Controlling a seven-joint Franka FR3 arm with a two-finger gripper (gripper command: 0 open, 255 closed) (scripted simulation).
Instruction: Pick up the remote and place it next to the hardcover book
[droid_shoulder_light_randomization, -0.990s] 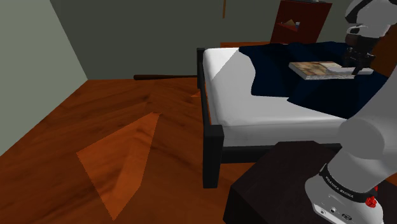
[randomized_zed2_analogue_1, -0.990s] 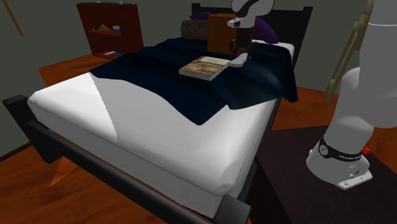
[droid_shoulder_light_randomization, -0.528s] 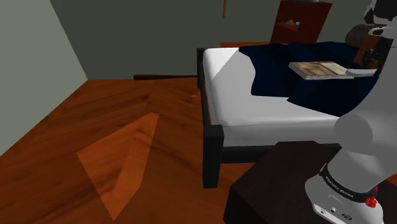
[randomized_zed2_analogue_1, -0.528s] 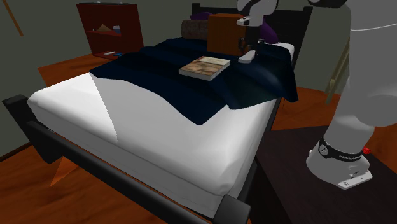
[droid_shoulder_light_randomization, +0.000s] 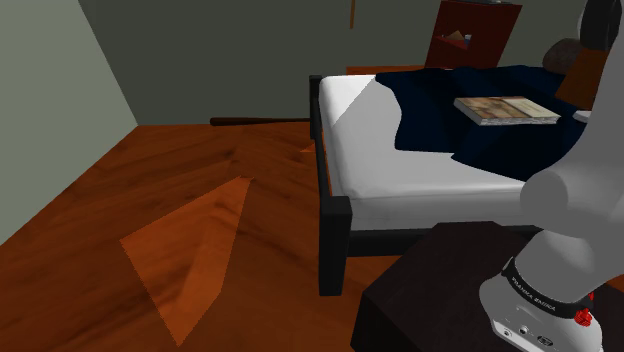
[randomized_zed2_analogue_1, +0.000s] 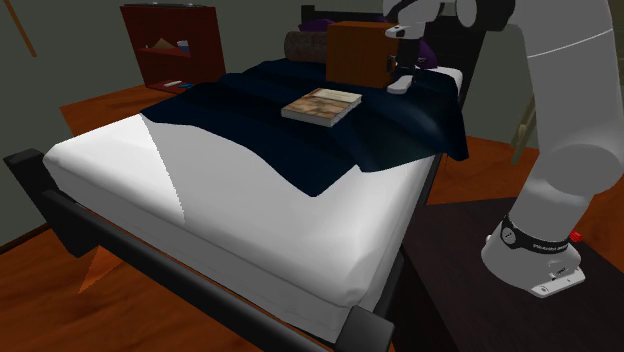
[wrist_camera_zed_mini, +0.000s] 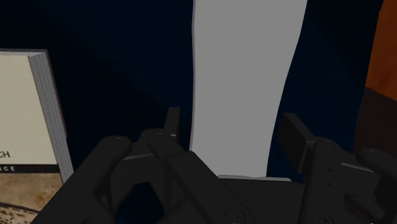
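Bedroom: white-sheeted bed (randomized_zed2_analogue_1: 250, 200) w/ a navy blanket (randomized_zed2_analogue_1: 300, 140) over its far half. A hardcover book (randomized_zed2_analogue_1: 322, 104) lies flat on the blanket. The pale grey remote (wrist_camera_zed_mini: 245, 83) lies near the book, a strip of blanket btwn them. My gripper (wrist_camera_zed_mini: 232, 127) hangs just above the remote, fingers (wrist_camera_zed_mini: 296, 137) spread wide to either side, gripping nothing.

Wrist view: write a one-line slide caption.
Open jaws over the grey remote, lying on the dark blue blanket beside the hardcover book.
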